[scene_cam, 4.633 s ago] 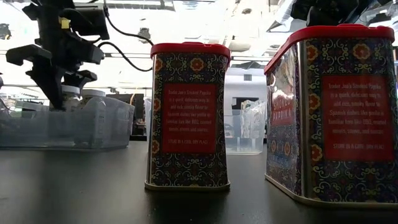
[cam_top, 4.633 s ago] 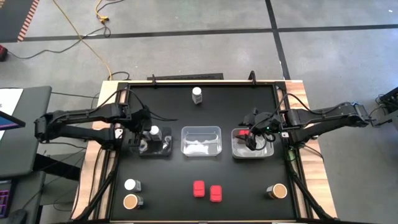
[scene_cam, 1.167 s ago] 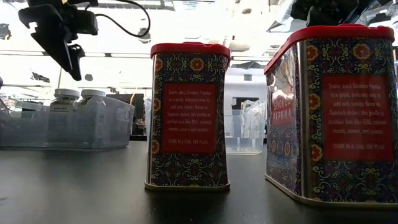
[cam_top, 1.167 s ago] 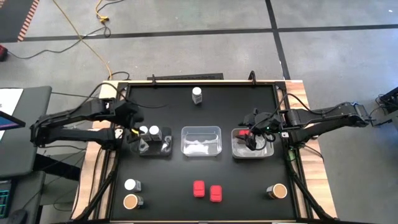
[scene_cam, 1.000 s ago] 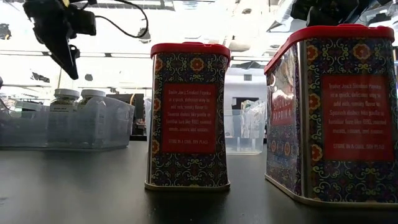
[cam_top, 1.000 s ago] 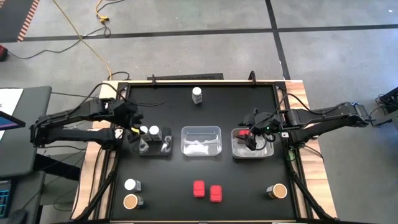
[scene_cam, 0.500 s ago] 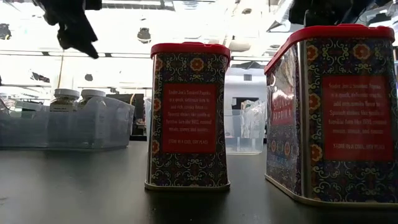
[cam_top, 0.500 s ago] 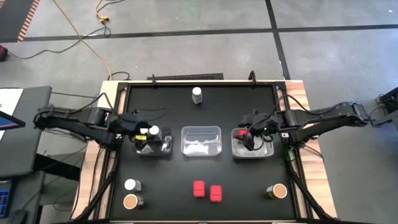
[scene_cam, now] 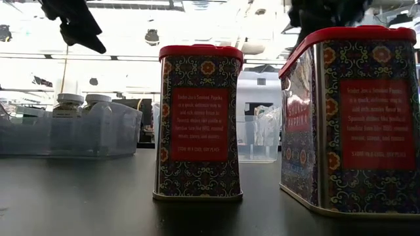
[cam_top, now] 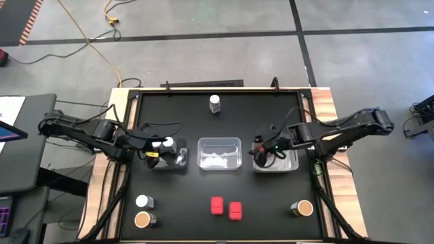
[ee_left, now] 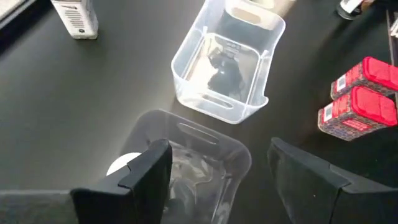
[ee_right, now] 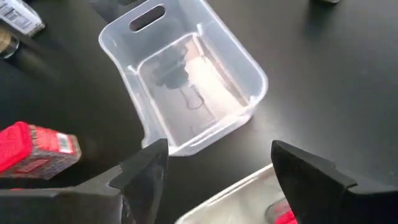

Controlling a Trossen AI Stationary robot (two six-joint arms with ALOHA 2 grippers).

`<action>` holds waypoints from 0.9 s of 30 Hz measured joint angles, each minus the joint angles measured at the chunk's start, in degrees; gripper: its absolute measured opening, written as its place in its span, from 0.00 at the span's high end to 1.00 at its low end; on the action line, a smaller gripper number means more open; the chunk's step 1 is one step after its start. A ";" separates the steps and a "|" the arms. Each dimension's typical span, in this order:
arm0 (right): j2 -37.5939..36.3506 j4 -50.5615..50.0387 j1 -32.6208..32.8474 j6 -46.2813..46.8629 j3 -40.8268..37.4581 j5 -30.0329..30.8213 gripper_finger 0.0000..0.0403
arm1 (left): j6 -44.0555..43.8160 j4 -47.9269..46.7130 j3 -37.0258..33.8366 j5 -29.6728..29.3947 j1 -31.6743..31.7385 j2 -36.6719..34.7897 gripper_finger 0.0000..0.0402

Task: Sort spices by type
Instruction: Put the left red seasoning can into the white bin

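Note:
Two red spice tins stand upright on the black table near its front edge. Two white-capped jars stand in the left clear tray. My left gripper hangs open above that tray, touching nothing. My right gripper hangs open above the left rim of the right tray, which holds something red. Another white-capped jar stands at the far edge. A white-capped jar and a tan-topped jar stand near left, and a second tan-topped jar near right.
The middle clear tray stands between the other two with nothing in it. Bare table lies between the trays and the far jar, and between the trays and the red tins. Raised rails run along the table's left and right edges.
My left gripper has risen and swung round above the left tray, its arm now coming in from nearer the table's front. My right gripper has shifted only slightly over the right tray's left part, and has rolled.

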 joint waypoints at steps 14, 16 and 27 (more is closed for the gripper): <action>27.51 -37.01 9.56 28.84 41.23 2.01 0.25 | -0.53 -2.20 0.00 4.70 0.00 0.00 0.37; 31.26 -40.89 10.77 36.21 46.77 1.94 0.25 | -0.58 -2.35 0.00 4.72 0.00 0.00 0.37; 47.04 -53.40 17.72 65.13 65.76 -3.16 0.25 | 6.43 -6.15 -0.02 4.98 0.00 0.00 0.37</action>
